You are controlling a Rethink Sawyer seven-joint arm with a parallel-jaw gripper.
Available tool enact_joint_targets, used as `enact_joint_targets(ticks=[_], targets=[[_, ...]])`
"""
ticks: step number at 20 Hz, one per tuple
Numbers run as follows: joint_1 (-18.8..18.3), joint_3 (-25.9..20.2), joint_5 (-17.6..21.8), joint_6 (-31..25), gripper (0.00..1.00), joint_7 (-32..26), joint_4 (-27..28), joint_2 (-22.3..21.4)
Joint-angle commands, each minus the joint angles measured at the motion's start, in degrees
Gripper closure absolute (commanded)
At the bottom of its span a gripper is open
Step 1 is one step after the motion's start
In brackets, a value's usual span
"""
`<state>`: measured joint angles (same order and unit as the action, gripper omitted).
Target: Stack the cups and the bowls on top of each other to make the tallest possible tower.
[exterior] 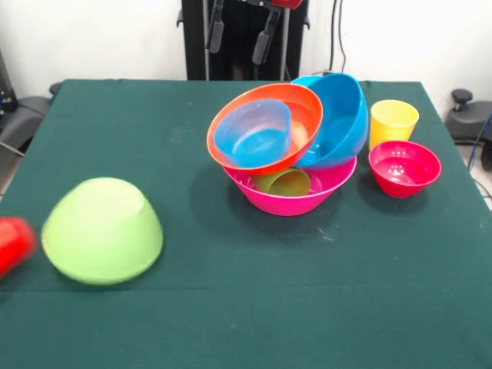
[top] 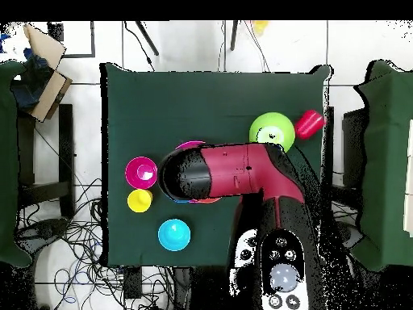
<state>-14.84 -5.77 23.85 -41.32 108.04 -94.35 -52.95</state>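
The tower [exterior: 290, 146] sits right of the table's middle: a pink bowl [exterior: 292, 196] holds tilted orange and blue bowls. From above, the arm [top: 234, 171] hides it, but a cyan bowl [top: 174, 235] shows fully there. The gripper is open and empty.

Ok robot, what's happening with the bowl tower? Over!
Gripper up high, holding nothing. Tower lopsided on pink bowl. Lime green bowl upside down, apart.

My bench [exterior: 231, 323] wears a dark green cloth. Cables [top: 77, 242] tangle on the tiled floor [top: 185, 44] beside it. A cardboard box [top: 44, 69] sits off one corner.
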Motion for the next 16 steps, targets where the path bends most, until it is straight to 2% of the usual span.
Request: enact_joint_targets(ticks=[1,6,12,14,16], targets=[[-0.2,-0.8,-0.5,2.0,0.00,5.3,-0.4,3.1],[-0.4,-0.7,-0.7,2.1,0.00,4.7,-0.5,3.0],[-1.2,-0.8,-0.2,6.6,0.00,4.6,-1.9,4.2],[-3.6,-2.7,-1.9,7.9,0.00,2.3,-3.1,3.5],[-6.2,-5.0,-3.2,12.0,0.00,0.9,-4.8,2.2]])
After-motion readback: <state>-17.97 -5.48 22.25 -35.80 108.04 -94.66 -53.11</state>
